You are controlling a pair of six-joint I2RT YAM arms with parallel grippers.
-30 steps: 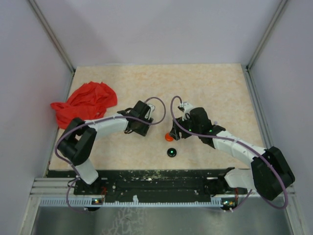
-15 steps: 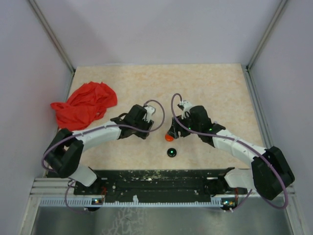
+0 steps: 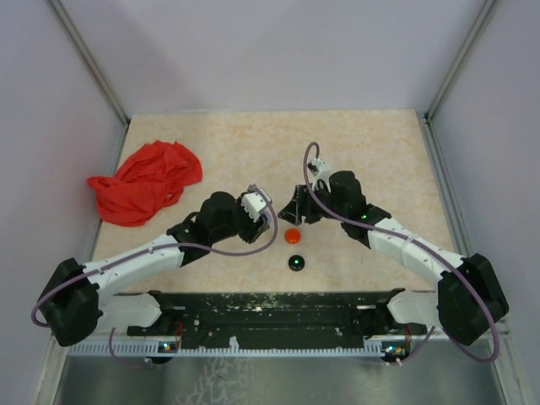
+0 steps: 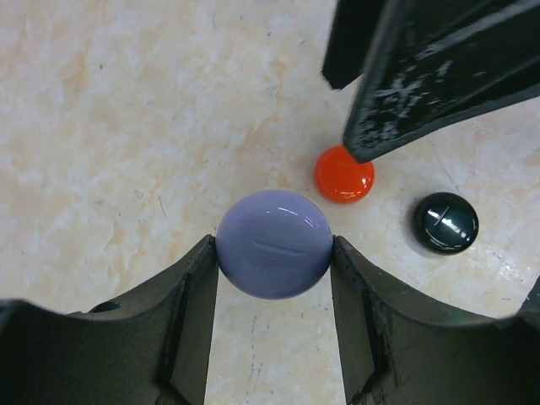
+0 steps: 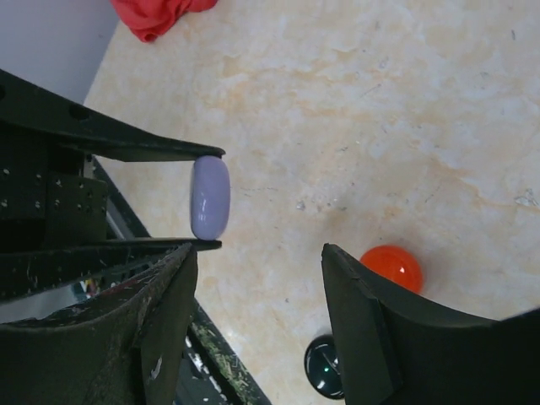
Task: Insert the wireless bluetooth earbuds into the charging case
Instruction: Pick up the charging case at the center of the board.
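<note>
the left hand (image 4: pixel 274 261) is clamped on a lavender disc (image 5: pixel 211 198), held on edge above the counter (image 3: pixel 211 135). the right hand (image 5: pixel 259 251) hangs open and empty near an orange disc (image 4: pixel 344 174), with a black disc (image 4: pixel 445 222) close by. no earbuds show in any view, so nothing looks inserted yet.

Glossy lavender round disc (image 4: pixel 274 243) is showing uniform colour w/ one faint darker line across centre. Small orange-red round disc (image 4: pixel 344 174) is reading plain, single tone. Glossy black round disc (image 4: pixel 445 223) is carrying thin pale cross-lines and a green tint. Left gripper (image 4: pixel 274 246) is presenting matt black. Stone-look tabletop (image 3: pixel 211 143) is showing beige-cream marbling. Crumpled fabric cloth (image 3: pixel 145 181) is reading solid red.
</note>
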